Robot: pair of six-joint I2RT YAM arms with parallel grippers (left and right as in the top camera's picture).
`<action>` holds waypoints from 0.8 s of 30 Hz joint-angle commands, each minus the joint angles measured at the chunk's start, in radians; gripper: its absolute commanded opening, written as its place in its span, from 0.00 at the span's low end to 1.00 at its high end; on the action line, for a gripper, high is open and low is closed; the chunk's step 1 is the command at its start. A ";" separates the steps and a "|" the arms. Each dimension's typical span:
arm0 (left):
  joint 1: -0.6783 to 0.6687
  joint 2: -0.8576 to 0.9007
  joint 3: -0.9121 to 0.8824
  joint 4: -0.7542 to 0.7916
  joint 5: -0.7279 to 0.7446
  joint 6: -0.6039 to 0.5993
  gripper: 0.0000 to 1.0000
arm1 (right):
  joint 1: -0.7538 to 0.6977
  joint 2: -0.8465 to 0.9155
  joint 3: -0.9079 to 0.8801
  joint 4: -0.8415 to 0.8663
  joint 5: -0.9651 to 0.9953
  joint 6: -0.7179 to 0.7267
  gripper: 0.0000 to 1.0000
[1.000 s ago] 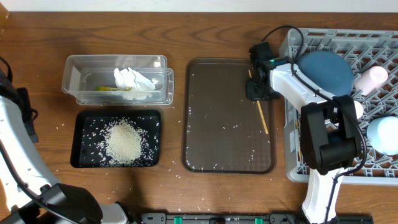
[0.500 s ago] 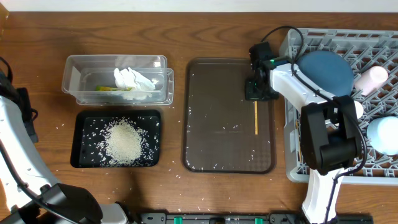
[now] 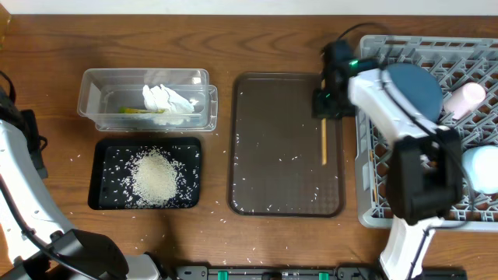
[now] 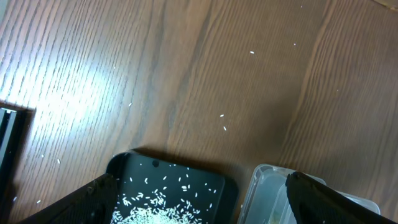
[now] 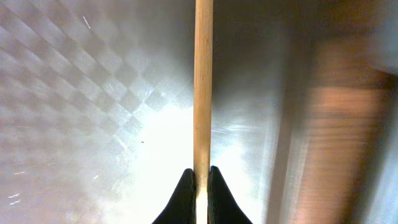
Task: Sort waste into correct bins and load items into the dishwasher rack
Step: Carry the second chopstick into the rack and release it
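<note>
At the front of the desk (image 3: pixel 218 47) on the left sits the shallow black tray (image 3: pixel 105 155), with a heap of white rice (image 3: pixel 156 177) in its middle and loose grains around it. A few stray grains lie on the wood beside it. The left pincer (image 4: pixel 202 180) hangs to the left of that tray and the clear tub (image 3: pixel 89 101) just behind it. Its two fingers (image 4: pixel 87 199) are spread wide, and it neither holds nor touches anything.

In the middle lies the dark brown serving tray (image 3: pixel 272 101), speckled with a few grains. Along its right side runs a single wooden chopstick (image 3: pixel 324 144), pointing from front to back. The right pincer (image 3: pixel 324 105) has it near its middle. In the wrist view the pincer (image 5: pixel 199 177) is pinched tight, one fingertip on each side of the chopstick (image 5: pixel 203 81). I cannot tell whether the stick rests on the tray or is lifted clear of it.

Farther back on the left, the tub holds a crumpled white napkin (image 3: pixel 165 99) and a yellow-green wrapper (image 3: pixel 136 110) tucked partly under it.

On the right stands the grey rack (image 3: pixel 467 50). A light-blue bowl (image 3: pixel 481 167) sits nearer the front, and a round blue dish (image 3: pixel 416 89) and a pale pink cup (image 3: pixel 467 97) sit towards the back.
</note>
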State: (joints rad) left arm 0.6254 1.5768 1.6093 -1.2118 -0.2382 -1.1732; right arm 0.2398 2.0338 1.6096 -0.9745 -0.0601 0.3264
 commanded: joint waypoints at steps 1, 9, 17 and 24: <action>0.002 0.002 -0.003 -0.006 -0.006 0.010 0.89 | -0.068 -0.142 0.080 -0.043 -0.001 -0.076 0.01; 0.002 0.002 -0.003 -0.007 -0.006 0.010 0.89 | -0.229 -0.347 0.098 -0.108 -0.090 -0.324 0.01; 0.002 0.002 -0.003 -0.006 -0.006 0.010 0.89 | -0.304 -0.352 0.061 -0.153 -0.111 -0.396 0.01; 0.002 0.002 -0.003 -0.006 -0.006 0.010 0.89 | -0.306 -0.351 -0.080 -0.070 -0.095 -0.383 0.02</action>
State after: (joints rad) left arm 0.6254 1.5768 1.6093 -1.2118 -0.2382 -1.1732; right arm -0.0624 1.6718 1.5776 -1.0588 -0.1467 -0.0433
